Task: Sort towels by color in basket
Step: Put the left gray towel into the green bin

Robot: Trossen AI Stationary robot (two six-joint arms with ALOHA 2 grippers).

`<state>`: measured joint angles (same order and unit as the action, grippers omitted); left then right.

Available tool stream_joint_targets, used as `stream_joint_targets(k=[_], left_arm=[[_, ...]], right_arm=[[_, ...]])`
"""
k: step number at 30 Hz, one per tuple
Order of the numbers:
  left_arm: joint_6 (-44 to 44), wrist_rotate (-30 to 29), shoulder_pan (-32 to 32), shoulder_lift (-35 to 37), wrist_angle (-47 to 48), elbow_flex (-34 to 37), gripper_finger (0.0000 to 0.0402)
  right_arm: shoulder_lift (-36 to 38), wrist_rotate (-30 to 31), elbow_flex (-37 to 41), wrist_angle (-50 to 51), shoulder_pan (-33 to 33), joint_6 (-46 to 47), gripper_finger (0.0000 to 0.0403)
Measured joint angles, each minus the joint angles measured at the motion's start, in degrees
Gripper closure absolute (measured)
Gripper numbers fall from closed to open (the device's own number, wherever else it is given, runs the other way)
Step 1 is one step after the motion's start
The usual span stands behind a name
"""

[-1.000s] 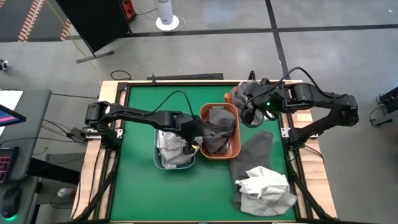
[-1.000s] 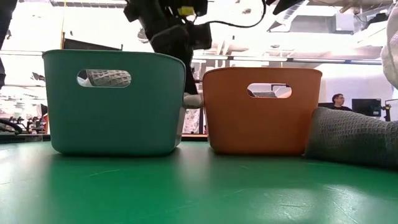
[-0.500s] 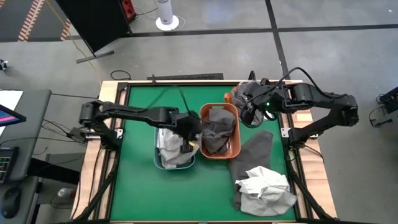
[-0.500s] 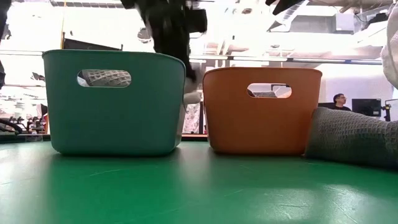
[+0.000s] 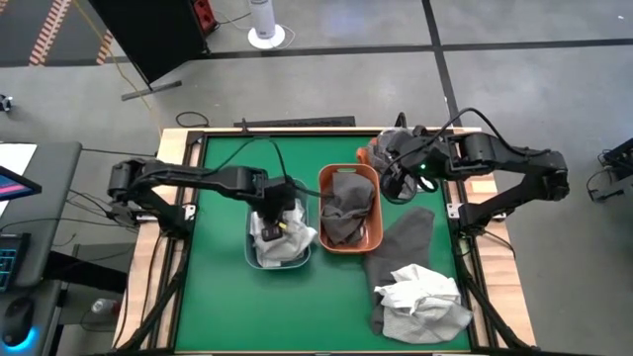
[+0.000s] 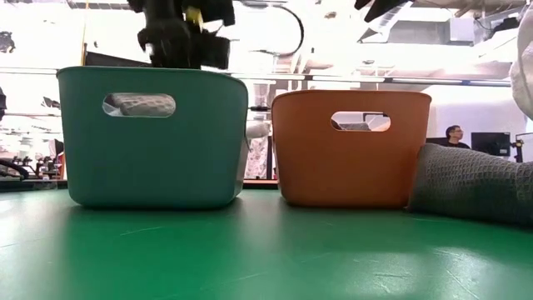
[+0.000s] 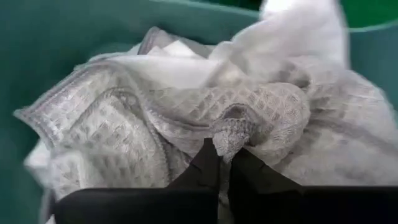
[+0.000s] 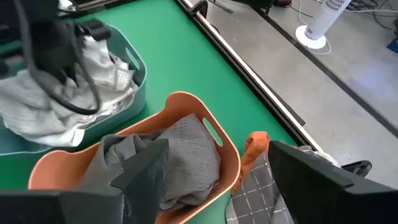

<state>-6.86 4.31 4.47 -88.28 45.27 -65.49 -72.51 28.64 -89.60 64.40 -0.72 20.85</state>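
Left gripper (image 7: 222, 163) pinches white towel (image 7: 249, 118) inside teal basket (image 5: 250, 255).

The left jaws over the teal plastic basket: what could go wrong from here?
1. The left gripper is shut on a fold of the pale waffle-weave towel; lifting may pull the other pale cloths out of the teal plastic basket.
2. That towel drapes over the basket's rim and could slip out.
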Motion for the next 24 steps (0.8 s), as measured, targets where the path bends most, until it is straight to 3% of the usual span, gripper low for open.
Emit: stream_joint_targets(k=[4,8,13,19,24], left_arm=[[-4.27,-0.11,0.34,0.16,-6.48,5.4,0.037],[-4.83,0.5,0.37,0.12,-2.97,4.46,0.0325],[-5.85,1.47,0.37,0.29,2.81,-1.7,0.0246],[-6.3,1.44,0.37,0.27,9.21,-10.98,0.0146],[-6.47,0.15,0.3,0.29,12.06,-18.16,0.0115]], right_arm=[[0.09,-0.01,0.0,0.44,-1.24,0.78,0.0097],[0.13,-0.04,0.0,3.37,-1.9,1.22,0.0097],[0.13,-0.53,0.0,6.94,0.49,2.24,0.0097],[-0.15,-5.99,1.02,11.73,9.11,-0.41,0.0097],[-0.33,-8.57,6.58,10.35,16.12,-2.72,0.0097]])
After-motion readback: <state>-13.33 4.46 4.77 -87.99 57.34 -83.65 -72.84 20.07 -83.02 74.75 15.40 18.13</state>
